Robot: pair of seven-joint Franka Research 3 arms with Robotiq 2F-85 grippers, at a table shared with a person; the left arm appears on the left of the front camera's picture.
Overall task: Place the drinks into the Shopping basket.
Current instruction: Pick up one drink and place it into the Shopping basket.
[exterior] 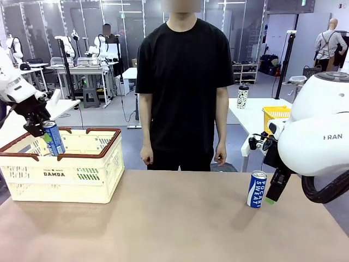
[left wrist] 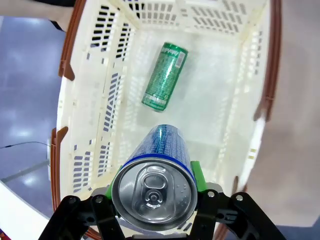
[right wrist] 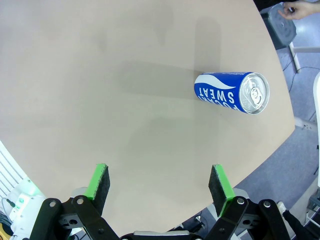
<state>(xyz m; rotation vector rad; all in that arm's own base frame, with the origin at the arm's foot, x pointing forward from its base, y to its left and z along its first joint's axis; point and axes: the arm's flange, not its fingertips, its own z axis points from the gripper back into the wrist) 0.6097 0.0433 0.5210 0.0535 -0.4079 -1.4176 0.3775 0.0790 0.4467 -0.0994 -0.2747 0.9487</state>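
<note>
My left gripper (exterior: pixel 46 130) hangs above the left end of the cream Shopping basket (exterior: pixel 82 169), shut on a blue can (exterior: pixel 54 140) that dips below the brown rim. In the left wrist view the held blue can (left wrist: pixel 161 165) points down between the green pads of the left gripper (left wrist: pixel 152 184), over the basket's floor (left wrist: pixel 210 100). There a green can (left wrist: pixel 164 76) lies on its side. A second blue "POCARI SWEAT" can (exterior: pixel 256 189) stands upright on the table at the right. My right gripper (exterior: pixel 272 194) is just beside it and open; this can (right wrist: pixel 231 92) lies beyond the right gripper (right wrist: pixel 159 186).
A person in black (exterior: pixel 182 82) stands at the far edge with both hands hanging down. Behind to the right, a white table carries a yellow mesh basket (exterior: pixel 276 113) and a spotted tumbler (exterior: pixel 242 96). The brown tabletop (exterior: pixel 174 218) spreads between basket and can.
</note>
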